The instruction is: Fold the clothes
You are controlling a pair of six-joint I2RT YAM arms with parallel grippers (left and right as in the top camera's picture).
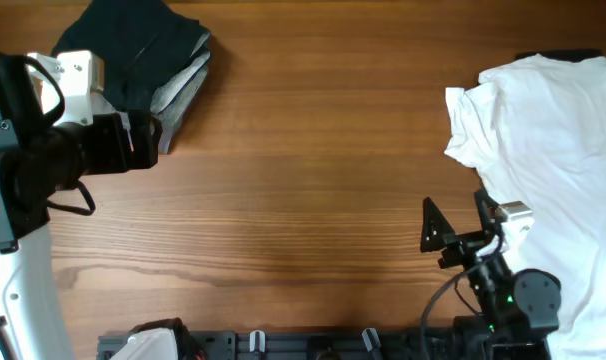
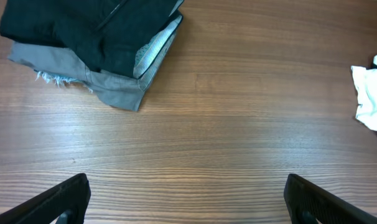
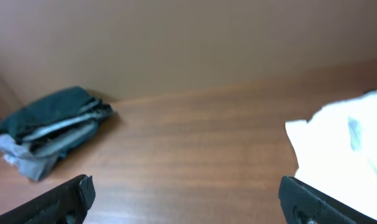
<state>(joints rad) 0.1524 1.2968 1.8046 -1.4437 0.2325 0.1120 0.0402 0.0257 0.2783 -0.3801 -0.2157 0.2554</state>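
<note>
A folded stack (image 1: 148, 55) of dark and grey clothes lies at the far left of the wooden surface (image 1: 313, 150). A crumpled white garment (image 1: 553, 150) sprawls along the right edge. The left gripper (image 1: 148, 138) hovers near the stack, jaws wide and empty. The right gripper (image 1: 455, 218), just beside the white garment, has its jaws wide too, holding nothing.

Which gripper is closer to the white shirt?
Right. The right gripper sits just beside the white shirt; the left gripper is across the table, by the folded pile.
</note>
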